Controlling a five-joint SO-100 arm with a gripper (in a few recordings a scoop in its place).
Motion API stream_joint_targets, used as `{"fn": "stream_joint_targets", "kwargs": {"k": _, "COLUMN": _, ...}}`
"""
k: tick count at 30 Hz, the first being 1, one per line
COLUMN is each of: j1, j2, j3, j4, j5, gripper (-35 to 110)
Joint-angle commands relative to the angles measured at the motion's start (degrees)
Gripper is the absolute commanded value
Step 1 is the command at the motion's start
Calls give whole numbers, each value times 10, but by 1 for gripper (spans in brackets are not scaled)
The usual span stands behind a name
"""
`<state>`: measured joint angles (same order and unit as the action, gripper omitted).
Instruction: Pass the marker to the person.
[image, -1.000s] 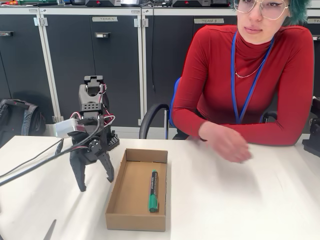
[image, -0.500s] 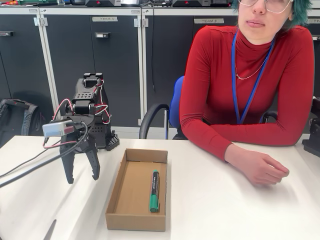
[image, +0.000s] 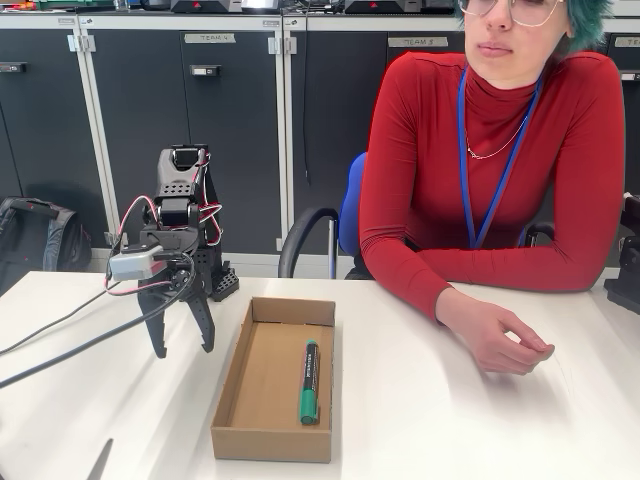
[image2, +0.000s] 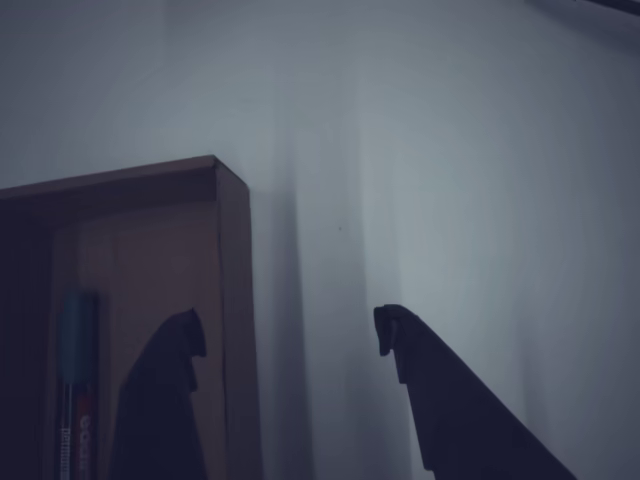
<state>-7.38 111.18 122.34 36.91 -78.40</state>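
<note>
The marker (image: 307, 382) lies lengthwise in a shallow cardboard box (image: 232, 398), black barrel with a green end toward the camera. In the wrist view the marker (image2: 75, 390) shows at the lower left inside the box (image2: 232, 300). My gripper (image: 182, 345) hangs open above the table just left of the box, fingertips pointing down, nothing between them. In the wrist view the gripper (image2: 290, 335) straddles the box wall. The person (image: 500, 160) in a red turtleneck sits behind the table at the right, one hand (image: 495, 335) resting on the tabletop.
The white table (image: 450, 420) stretches right of the box. A cable (image: 70, 340) runs from the arm to the left edge. Dark cabinets (image: 200, 130) and a blue chair (image: 345, 215) stand behind. A grey pointed object (image: 100, 460) lies at the front left edge.
My gripper rose and swung left, then came back right and lower toward the box. The person's hand settled onto the table at the right.
</note>
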Motion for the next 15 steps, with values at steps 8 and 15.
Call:
{"fn": "stream_joint_targets", "kwargs": {"k": 8, "j1": -8, "j2": 60, "j3": 11, "j4": 18, "j5": 0, "gripper": 38}}
{"fn": "stream_joint_targets", "kwargs": {"k": 15, "j1": -7, "j2": 63, "j3": 17, "j4": 11, "j5": -3, "gripper": 38}}
